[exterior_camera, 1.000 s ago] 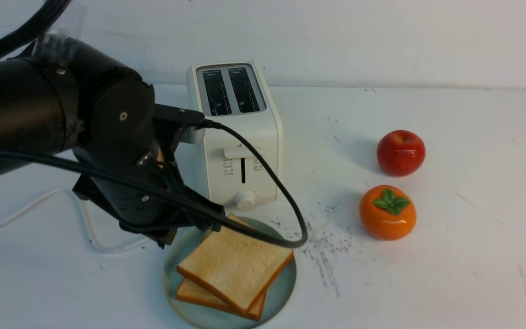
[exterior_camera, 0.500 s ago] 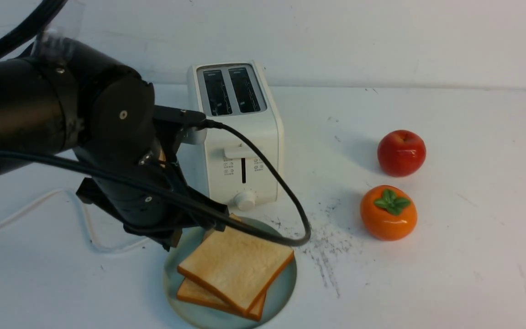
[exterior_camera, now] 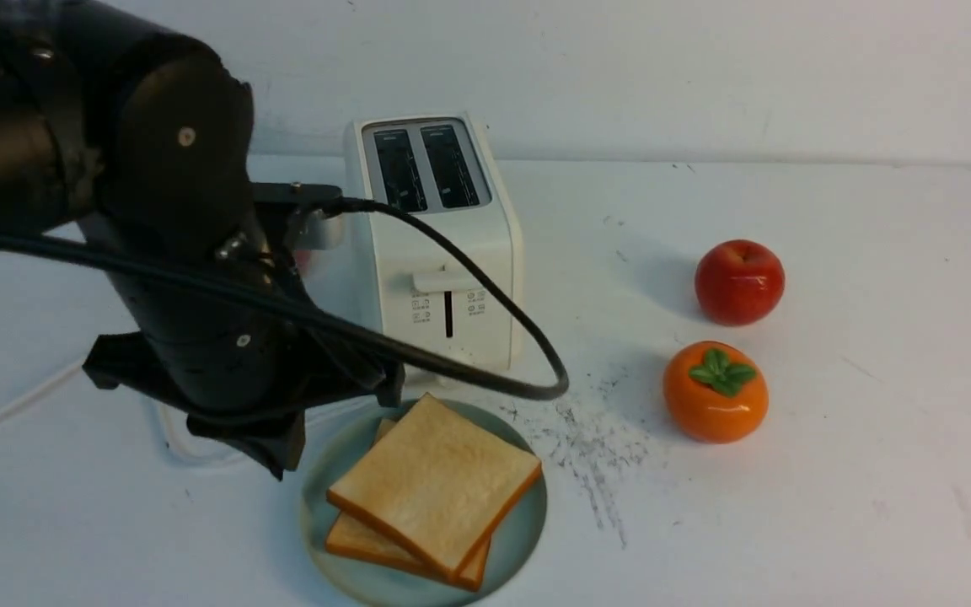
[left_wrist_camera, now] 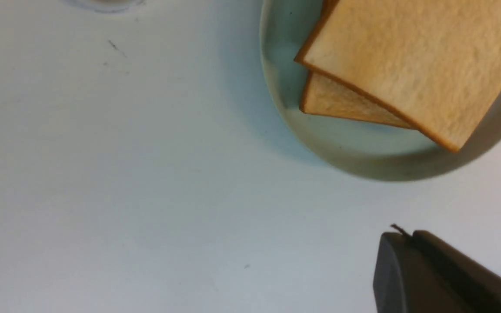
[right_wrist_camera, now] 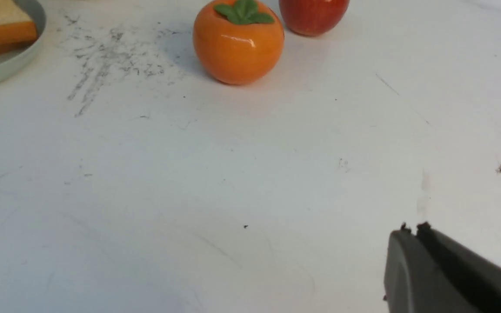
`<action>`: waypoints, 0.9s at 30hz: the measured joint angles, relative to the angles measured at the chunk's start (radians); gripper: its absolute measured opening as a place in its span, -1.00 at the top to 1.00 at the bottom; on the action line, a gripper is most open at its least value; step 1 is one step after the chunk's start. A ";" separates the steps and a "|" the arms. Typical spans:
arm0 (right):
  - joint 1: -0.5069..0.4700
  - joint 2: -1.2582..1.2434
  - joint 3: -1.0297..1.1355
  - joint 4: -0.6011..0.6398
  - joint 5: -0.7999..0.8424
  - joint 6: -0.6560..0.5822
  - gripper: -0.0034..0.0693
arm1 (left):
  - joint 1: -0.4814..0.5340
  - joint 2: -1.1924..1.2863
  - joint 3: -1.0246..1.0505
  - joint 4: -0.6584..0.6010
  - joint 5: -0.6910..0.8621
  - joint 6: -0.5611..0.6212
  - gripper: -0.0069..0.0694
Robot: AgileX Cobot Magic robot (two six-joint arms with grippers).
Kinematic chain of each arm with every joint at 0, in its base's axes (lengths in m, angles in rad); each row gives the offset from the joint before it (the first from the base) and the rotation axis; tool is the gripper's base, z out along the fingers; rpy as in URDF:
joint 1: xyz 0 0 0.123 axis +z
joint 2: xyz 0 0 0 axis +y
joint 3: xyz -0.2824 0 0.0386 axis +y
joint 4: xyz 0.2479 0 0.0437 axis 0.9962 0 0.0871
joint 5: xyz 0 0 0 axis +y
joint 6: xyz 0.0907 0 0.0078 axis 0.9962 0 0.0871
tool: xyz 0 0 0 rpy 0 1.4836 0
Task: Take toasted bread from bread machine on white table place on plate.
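Left arm: we see it reach in from the upper left of the front view, gripper (left_wrist_camera: pixel 411 237) angled down beside the plate (exterior_camera: pixel 528 523).
Left jaws: closed together, gripping nothing.
Right jaws: fingertips (right_wrist_camera: pixel 424 230) nearly meeting, nothing between them.
Toast: we have two slices (exterior_camera: pixel 439 485) stacked askew on the plate, bottom centre.
Toaster: upper centre (exterior_camera: pixel 494 236), both slots bare.

We see a left arm (exterior_camera: pixel 174 211) in black, its casing glossy and rounded, with small silvery screws (exterior_camera: pixel 186 136) set into it. A thick black cable (exterior_camera: pixel 452 368) loops off it from a plug by a pale metallic cylinder (exterior_camera: pixel 322 232). Below, we see flared, angular black brackets (exterior_camera: pixel 127 362). In the wrist views, we find dark, narrow, tapering fingers (left_wrist_camera: pixel 442 274).
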 joint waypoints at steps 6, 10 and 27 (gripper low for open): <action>0.002 0.000 0.000 -0.005 0.000 0.000 0.84 | 0.000 -0.201 0.000 -0.003 0.014 -0.001 0.86; 0.002 0.000 0.000 -0.009 0.000 0.000 0.83 | 0.000 -0.379 0.000 -0.003 0.031 -0.001 0.86; 0.002 0.000 0.001 0.055 -0.011 0.043 0.80 | 0.000 -0.892 0.325 -0.002 0.037 -0.010 0.85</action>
